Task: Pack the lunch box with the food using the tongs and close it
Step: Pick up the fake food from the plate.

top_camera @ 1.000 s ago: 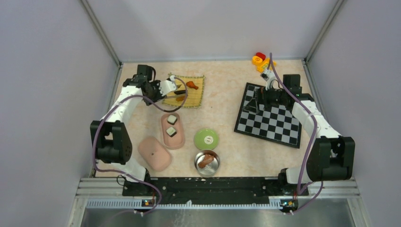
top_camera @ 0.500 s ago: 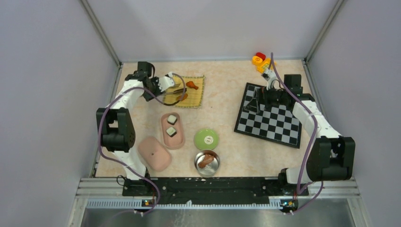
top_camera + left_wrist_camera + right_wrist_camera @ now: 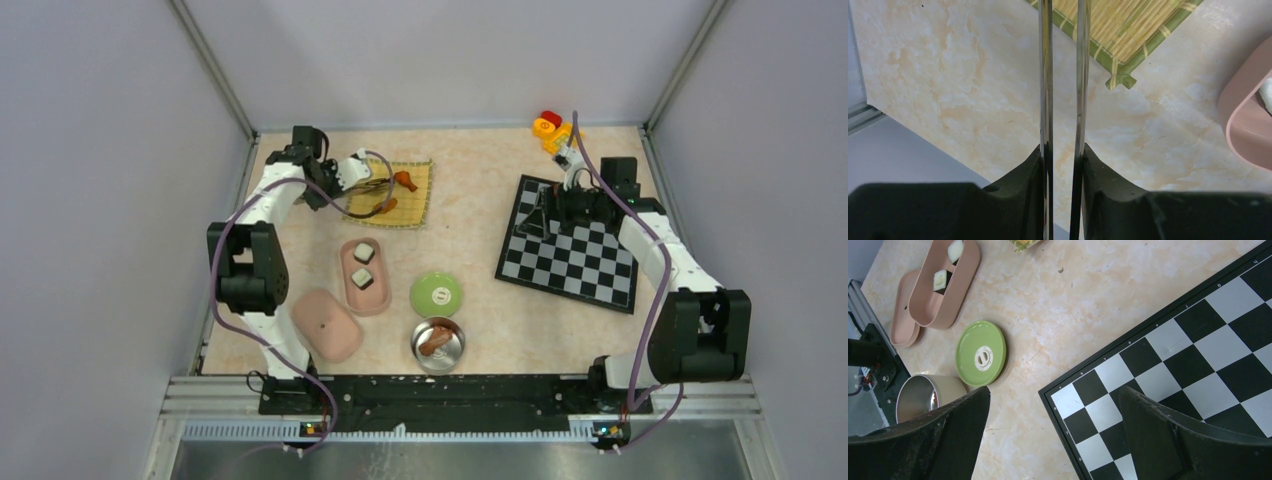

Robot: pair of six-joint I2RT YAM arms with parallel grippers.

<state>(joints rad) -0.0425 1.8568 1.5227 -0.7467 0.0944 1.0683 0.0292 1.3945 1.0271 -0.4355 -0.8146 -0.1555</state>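
Since a second ago the left arm has reached a little farther toward the table's far edge. That has carried the left gripper (image 3: 352, 172) a little way along the yellow mat's left edge. The right gripper (image 3: 560, 210) has not moved and hangs spread wide over the chessboard (image 3: 590, 265). The left gripper's fingers (image 3: 1023, 175) pinch the tongs (image 3: 1046, 75), whose two arms run straight ahead of it over the mat. A brown morsel (image 3: 405, 180) lies just past the tongs' tips. The lunch box (image 3: 347, 285), holding two sushi rolls (image 3: 363, 253), sits well behind the gripper, nearer the arm bases.
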